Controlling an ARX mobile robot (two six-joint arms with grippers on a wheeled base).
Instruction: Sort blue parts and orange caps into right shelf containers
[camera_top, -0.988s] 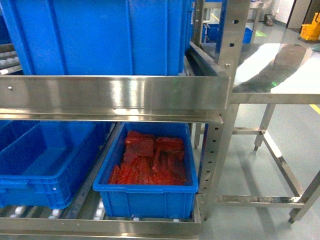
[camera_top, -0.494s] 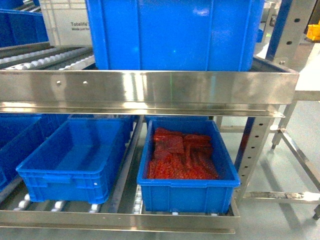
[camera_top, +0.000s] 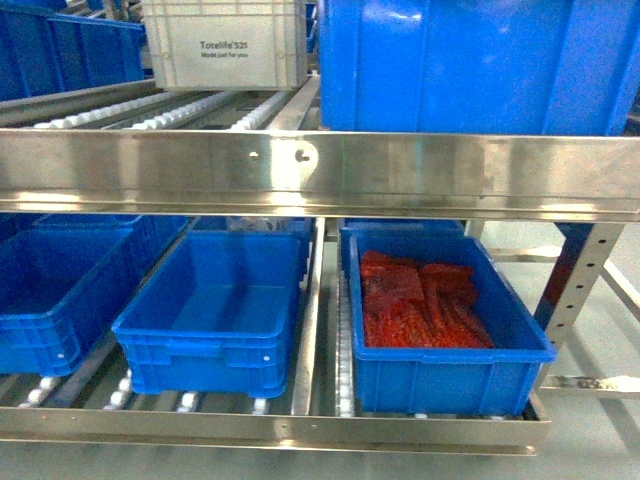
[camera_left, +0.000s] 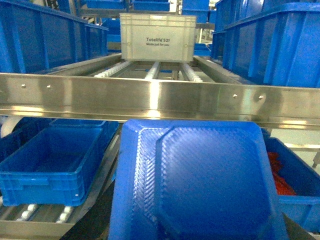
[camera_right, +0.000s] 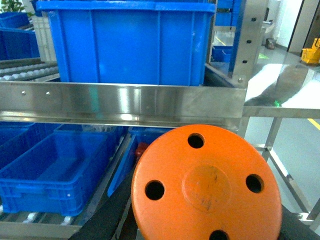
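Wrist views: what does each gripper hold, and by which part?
An orange round cap with four holes fills the right view, a blue textured plastic part the left. Each is probably held at its lower edge, where dark fingers partly show.

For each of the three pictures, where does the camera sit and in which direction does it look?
Head: sits on the robot and faces the shelf rack from the front, onto the crate of red pieces; no robot body shows.
Left wrist: sits on the left arm, behind a blue part, facing the rack; gripper partly visible.
Right wrist: sits on the right arm, behind an orange cap, facing the rack's right end; gripper partly visible.
Head and left wrist both show the pale grey tote.
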